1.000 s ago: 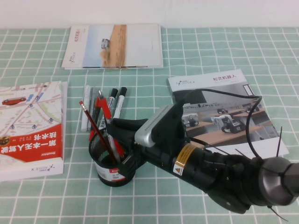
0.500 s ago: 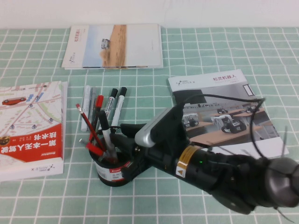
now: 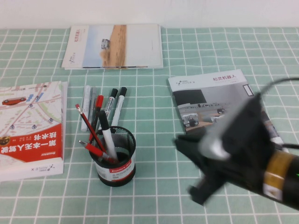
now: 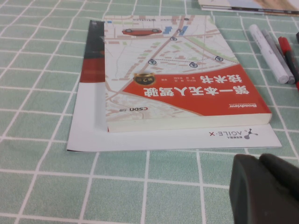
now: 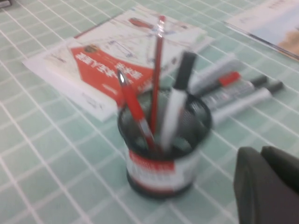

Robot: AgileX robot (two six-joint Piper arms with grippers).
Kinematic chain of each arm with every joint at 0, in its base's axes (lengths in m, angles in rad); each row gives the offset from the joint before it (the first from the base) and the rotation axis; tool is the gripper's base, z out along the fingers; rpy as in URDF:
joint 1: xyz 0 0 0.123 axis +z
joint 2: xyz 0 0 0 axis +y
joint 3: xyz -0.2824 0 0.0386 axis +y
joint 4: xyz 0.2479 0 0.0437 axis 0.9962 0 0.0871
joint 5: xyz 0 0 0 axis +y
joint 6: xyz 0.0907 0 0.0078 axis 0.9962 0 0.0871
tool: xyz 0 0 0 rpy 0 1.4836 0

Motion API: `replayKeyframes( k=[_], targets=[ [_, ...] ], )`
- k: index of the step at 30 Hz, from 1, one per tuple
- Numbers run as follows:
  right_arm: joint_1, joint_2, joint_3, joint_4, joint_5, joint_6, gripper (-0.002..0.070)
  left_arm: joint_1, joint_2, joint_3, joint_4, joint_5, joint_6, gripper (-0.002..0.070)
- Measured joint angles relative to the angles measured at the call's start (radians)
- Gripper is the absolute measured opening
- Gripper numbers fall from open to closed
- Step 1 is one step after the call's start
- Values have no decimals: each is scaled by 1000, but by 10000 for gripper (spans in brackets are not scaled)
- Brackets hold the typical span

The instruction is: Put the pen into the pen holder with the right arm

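Away from the pen holder (image 3: 116, 156) the right gripper (image 3: 198, 196) has pulled, fingers unclear; the pen (image 3: 97, 150) inside is light, stiff, slippery, best pinched mid-barrel; the left gripper (image 4: 266, 189), fingers unclear too, hangs beside the book (image 4: 175, 74).

The pen (image 3: 96, 152) stands in the pen holder (image 3: 116, 158) (beside a pencil (image 3: 90, 127) and marker (image 3: 107, 135)); the right gripper (image 3: 198, 186) hangs well to its right, the left gripper (image 4: 266, 189) near the book (image 4: 175, 74).

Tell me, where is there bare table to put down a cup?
Free cloth lies between the top booklet and the right brochure. It is crowded around the pen holder, beside the markers. The right claw hangs near the front; the left claw sits by the red book.
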Motion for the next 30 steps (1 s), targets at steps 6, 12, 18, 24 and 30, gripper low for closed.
replayKeyframes(
  k=[6,12,18,24,30],
  targets=[
    [0,-200,120,16,169,0,-17,0,0,0,0,0,0,-4],
    [0,-283,205,21,223,1,-18,0,0,0,0,0,0,-4],
    [-44,-310,275,87,223,1,-18,0,0,0,0,0,0,-4],
    [-303,-471,410,105,176,1,-19,0,0,0,0,0,0,-4],
    [-548,-742,602,107,146,1,-19,0,0,0,0,0,0,-4]
  ],
)
